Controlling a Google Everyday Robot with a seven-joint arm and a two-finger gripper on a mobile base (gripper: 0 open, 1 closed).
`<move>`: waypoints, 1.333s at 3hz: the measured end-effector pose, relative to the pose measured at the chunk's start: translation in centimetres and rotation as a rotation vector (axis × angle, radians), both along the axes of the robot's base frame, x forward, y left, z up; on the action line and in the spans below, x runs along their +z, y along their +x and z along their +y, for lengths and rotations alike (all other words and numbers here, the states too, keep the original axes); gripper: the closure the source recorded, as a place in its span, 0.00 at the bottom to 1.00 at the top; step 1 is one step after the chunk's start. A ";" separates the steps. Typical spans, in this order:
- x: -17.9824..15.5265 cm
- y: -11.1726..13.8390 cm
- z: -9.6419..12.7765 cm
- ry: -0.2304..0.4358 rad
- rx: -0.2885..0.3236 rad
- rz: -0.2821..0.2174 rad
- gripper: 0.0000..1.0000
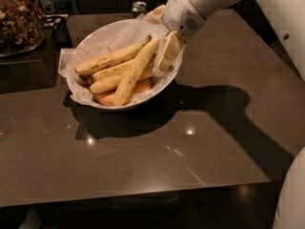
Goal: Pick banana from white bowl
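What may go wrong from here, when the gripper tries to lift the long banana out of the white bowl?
1. The gripper hangs at the far tip of the banana, not its middle; held there, the banana may tilt and slip out.
2. The banana lies across the shorter bananas, so lifting may drag them.
3. The gripper is close to the white bowl at its right rim and to the paper lining; it may catch the paper or push the bowl.
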State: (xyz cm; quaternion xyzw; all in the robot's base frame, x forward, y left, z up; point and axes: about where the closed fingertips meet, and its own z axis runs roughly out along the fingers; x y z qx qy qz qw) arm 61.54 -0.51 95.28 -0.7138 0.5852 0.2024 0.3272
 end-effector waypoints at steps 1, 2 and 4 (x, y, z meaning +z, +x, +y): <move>-1.4 -0.4 1.4 0.054 0.011 0.039 0.00; -1.4 -0.5 1.5 0.055 0.012 0.040 0.19; -1.4 -0.5 1.5 0.055 0.012 0.040 0.65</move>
